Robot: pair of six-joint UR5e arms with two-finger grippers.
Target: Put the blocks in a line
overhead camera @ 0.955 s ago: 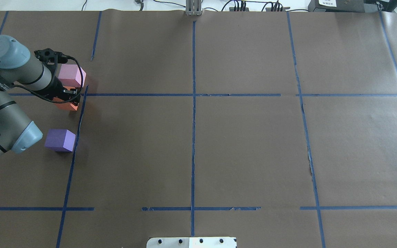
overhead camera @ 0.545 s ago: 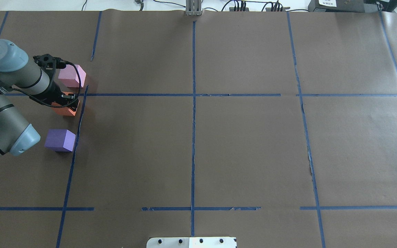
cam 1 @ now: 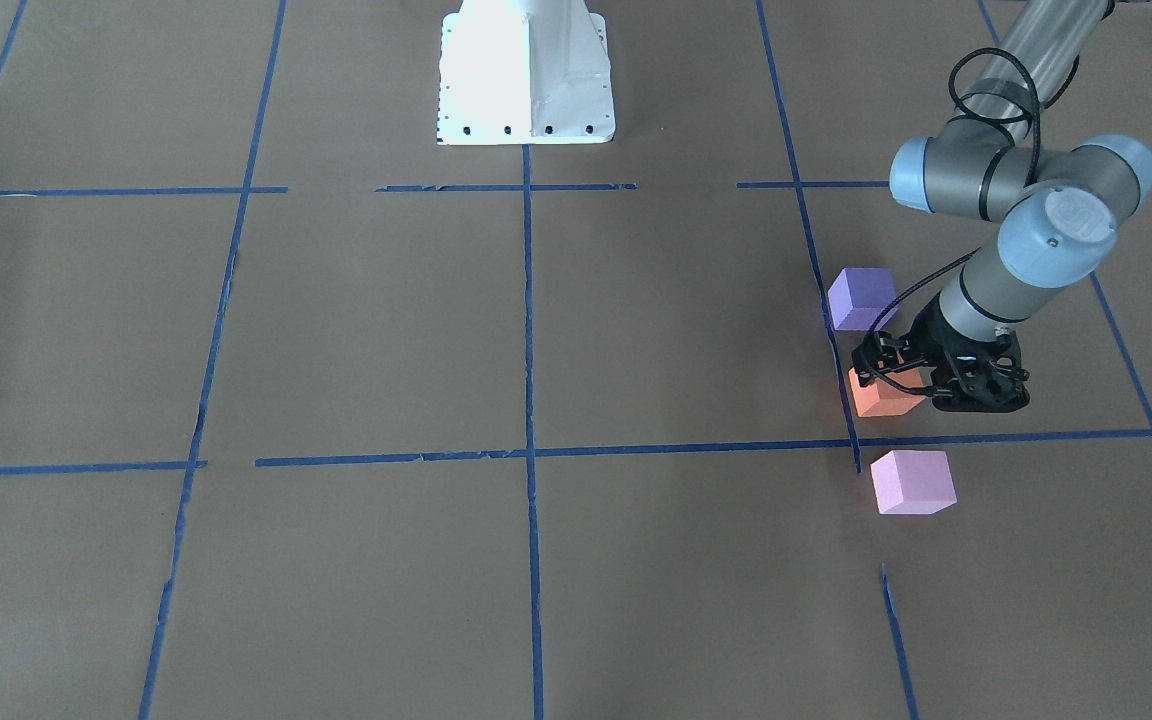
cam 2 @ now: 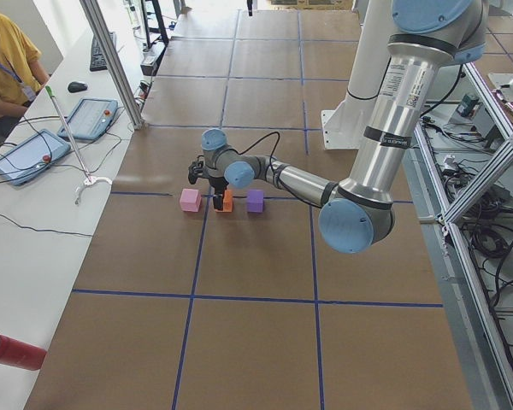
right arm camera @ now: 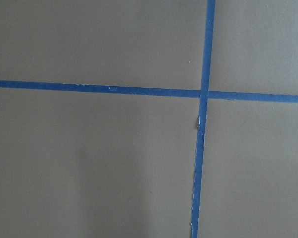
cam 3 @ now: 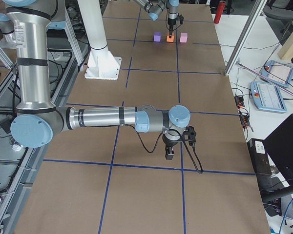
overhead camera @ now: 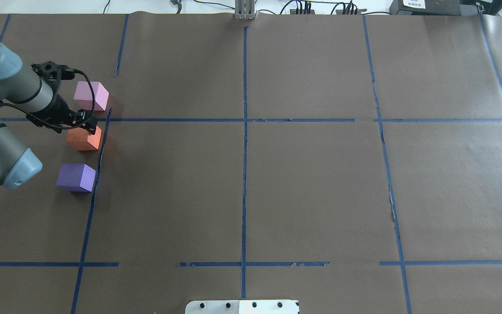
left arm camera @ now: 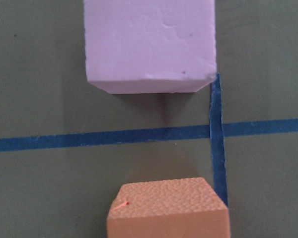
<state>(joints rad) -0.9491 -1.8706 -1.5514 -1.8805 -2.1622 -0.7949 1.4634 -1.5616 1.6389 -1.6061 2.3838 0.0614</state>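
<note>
The three blocks look like matte foam: light, slightly yielding, not slippery. Each is best taken by two opposite flat sides, centred, with a gentle squeeze so the foam is not dented or tipped.

The orange cube (overhead camera: 84,139) rests on the desk (overhead camera: 312,183) between the pale pink cube (overhead camera: 90,96) and the violet cube (overhead camera: 76,177), apart from both. All three sit just beside one strip of blue tape (left arm camera: 217,158), so the row seems close to done.

The left gripper (overhead camera: 89,126) hovers over the orange cube's far edge, on the side towards the pink one. The left wrist camera shows the orange top low in frame and no fingers. These jaws stand wide open.

The right gripper (cam 3: 170,155) hangs over bare desk, well apart from the cubes; its jaws cannot be judged.
</note>
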